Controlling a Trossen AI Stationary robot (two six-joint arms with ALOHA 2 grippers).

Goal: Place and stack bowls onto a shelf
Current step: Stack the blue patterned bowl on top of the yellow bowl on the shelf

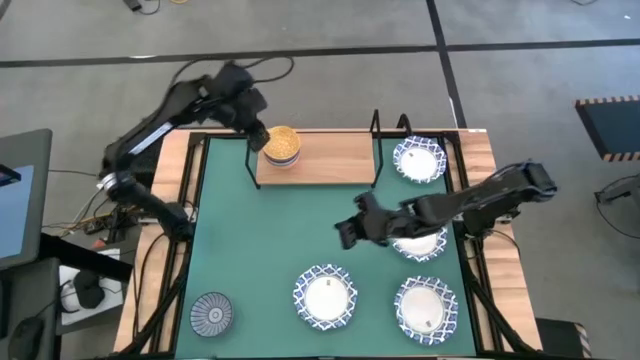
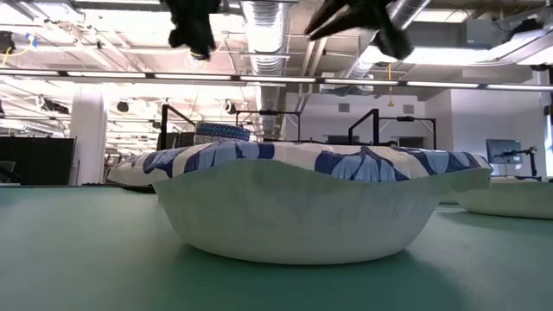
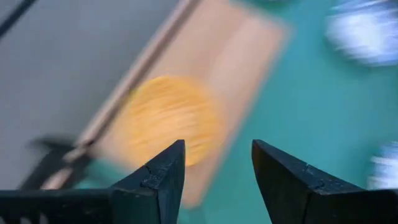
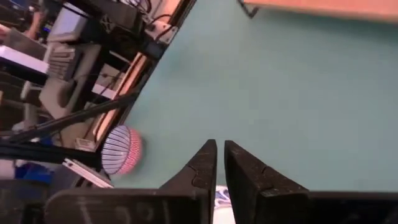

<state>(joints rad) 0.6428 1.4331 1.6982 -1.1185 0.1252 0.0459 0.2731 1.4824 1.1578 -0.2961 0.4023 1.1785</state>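
Now, my readout from the console:

Left gripper: my left gripper (image 1: 258, 135) hangs over the far left of the shelf, fingers apart and holding nothing, just beside the small bowl there.

Right gripper: my right gripper (image 1: 346, 233) is over the middle of the green mat (image 1: 260, 240); its fingers are nearly together with only a thin slit between them, and nothing is in them.

Shelf: the light-wood board on its black wire frame (image 1: 330, 160) sits at the far side. A small round bowl with blue-and-white sides, yellow inside (image 1: 282, 143), rests on its left part.

Wide bowls: four white bowls with blue patterned rims are in sight, one far right beside the shelf (image 1: 419, 160), one partly under my right arm (image 1: 420, 245), two near (image 1: 325, 297) and (image 1: 427, 309).

Small striped bowl: the dark-blue radial-striped bowl (image 1: 211, 314) is at the near left corner.

Handling: I judge the wide bowls light, thin and slightly flexible, with wavy rims, so they may skid on the mat. I would pinch one at the rim, one finger inside, one outside.
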